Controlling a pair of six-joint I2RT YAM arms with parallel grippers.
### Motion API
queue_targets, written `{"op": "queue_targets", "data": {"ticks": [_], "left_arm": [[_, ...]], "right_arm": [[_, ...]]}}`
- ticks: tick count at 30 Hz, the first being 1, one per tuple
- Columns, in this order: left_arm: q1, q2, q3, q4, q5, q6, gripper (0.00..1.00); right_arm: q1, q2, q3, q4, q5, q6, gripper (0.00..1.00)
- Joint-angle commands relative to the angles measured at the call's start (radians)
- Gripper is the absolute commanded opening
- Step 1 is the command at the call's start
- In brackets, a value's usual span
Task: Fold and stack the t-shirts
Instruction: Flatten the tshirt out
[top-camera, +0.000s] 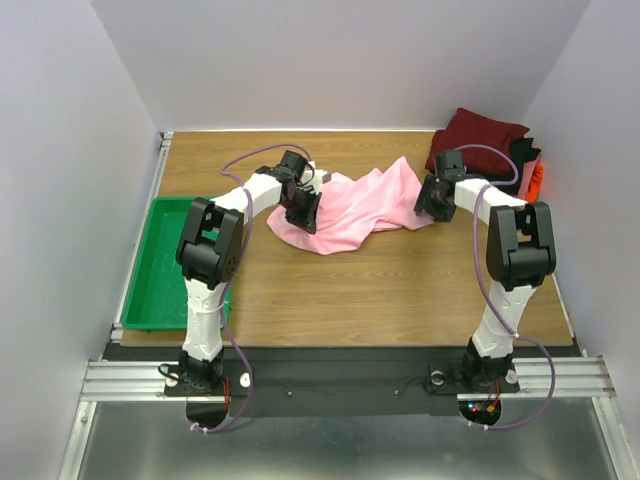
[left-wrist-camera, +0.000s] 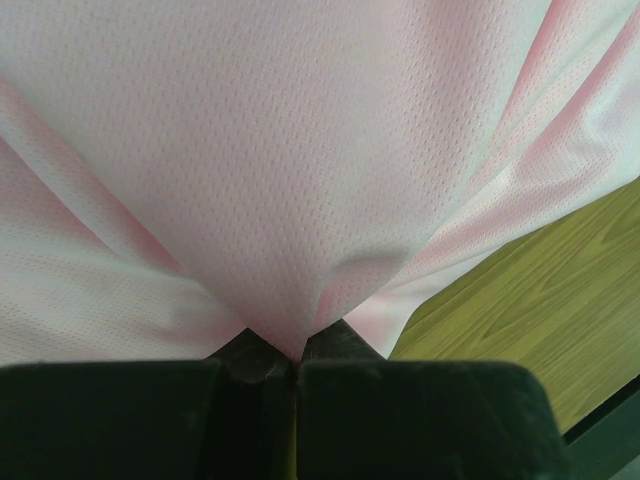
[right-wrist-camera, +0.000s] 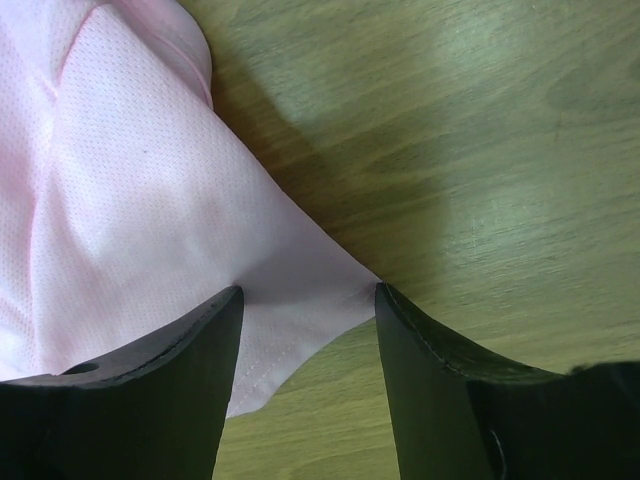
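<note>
A light pink t-shirt lies crumpled on the wooden table, spread between both arms. My left gripper is at the shirt's left end. In the left wrist view it is shut on a pinch of the pink cloth, which fans out taut from the jaws. My right gripper is at the shirt's right end. In the right wrist view it stands open, and a hemmed corner of the pink shirt lies flat on the wood between its fingertips. Folded dark red, black and orange-red shirts are piled at the back right.
A green plastic tray sits at the table's left edge, beside the left arm. White walls close in the table at the back and on both sides. Bare wood shows to the right of the shirt corner.
</note>
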Motion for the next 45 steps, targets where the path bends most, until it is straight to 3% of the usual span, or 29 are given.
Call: {"op": "queue_targets", "data": {"ticks": [1, 11, 21, 29, 41, 45], "left_arm": [[0.005, -0.020, 0.029, -0.016, -0.003, 0.009, 0.00], [0.005, -0.037, 0.016, -0.016, -0.006, 0.006, 0.00], [0.005, -0.049, 0.003, -0.019, -0.014, 0.008, 0.00], [0.003, -0.058, -0.012, -0.029, -0.028, 0.002, 0.00], [0.003, -0.064, -0.011, -0.042, -0.057, -0.001, 0.00], [0.003, -0.060, -0.011, -0.047, -0.060, -0.003, 0.00]], "right_arm": [[0.004, 0.020, -0.002, 0.034, 0.016, 0.001, 0.61], [0.004, -0.030, 0.027, 0.034, 0.024, -0.054, 0.73], [-0.005, 0.011, 0.078, 0.035, 0.022, -0.106, 0.75], [-0.012, -0.003, 0.121, 0.032, -0.065, -0.164, 0.83], [-0.035, 0.011, 0.007, 0.030, -0.198, -0.121, 0.80], [-0.033, -0.009, -0.040, 0.029, -0.258, -0.109, 0.71]]}}
